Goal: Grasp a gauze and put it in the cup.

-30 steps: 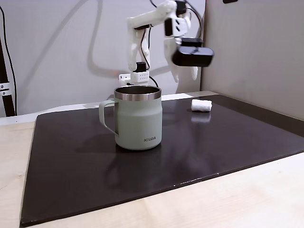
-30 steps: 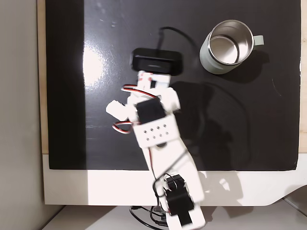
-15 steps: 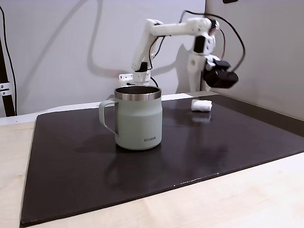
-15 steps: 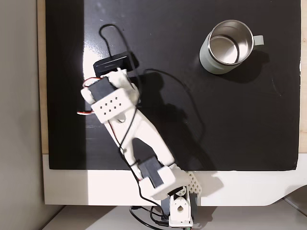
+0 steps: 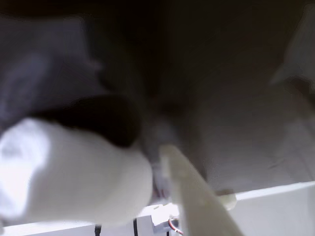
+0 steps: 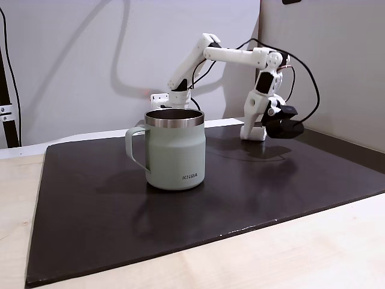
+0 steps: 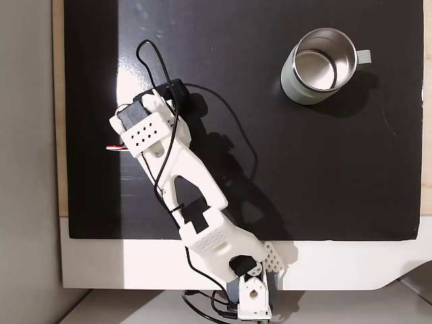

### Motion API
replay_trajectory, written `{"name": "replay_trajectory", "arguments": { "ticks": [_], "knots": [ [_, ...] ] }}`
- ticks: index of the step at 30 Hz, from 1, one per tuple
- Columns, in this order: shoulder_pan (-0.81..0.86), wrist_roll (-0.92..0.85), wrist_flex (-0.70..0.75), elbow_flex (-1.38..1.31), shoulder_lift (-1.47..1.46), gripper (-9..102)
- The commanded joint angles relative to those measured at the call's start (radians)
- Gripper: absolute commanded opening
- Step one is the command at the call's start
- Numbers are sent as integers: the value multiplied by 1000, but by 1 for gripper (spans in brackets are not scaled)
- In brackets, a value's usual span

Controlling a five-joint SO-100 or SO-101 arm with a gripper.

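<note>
Tool point(image 6: 255, 129) low over the surface point(image 6: 240, 198) at far right in a fixed view, gauze point(image 5: 74, 172) just beside its finger in wrist view; jaw gap can't be told. Risk: soft roll could get nudged away if closure is off-centre. Cup point(image 6: 175, 149) well apart, lettering approx. "KHRA".

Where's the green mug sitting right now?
The cup stands upright on the dark mat, left of centre in a fixed view, well apart from the gripper lowered at the far right.
</note>
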Motion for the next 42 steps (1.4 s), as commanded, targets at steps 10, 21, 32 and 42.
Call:
{"name": "replay_trajectory", "arguments": {
  "ticks": [10,21,32,42],
  "knots": [
    [-5,25,5,-75,2,1],
    [32,78,12,-118,233,0],
    [316,146,14,-385,491,0],
    [689,193,0,-776,374,0]
  ]
}}
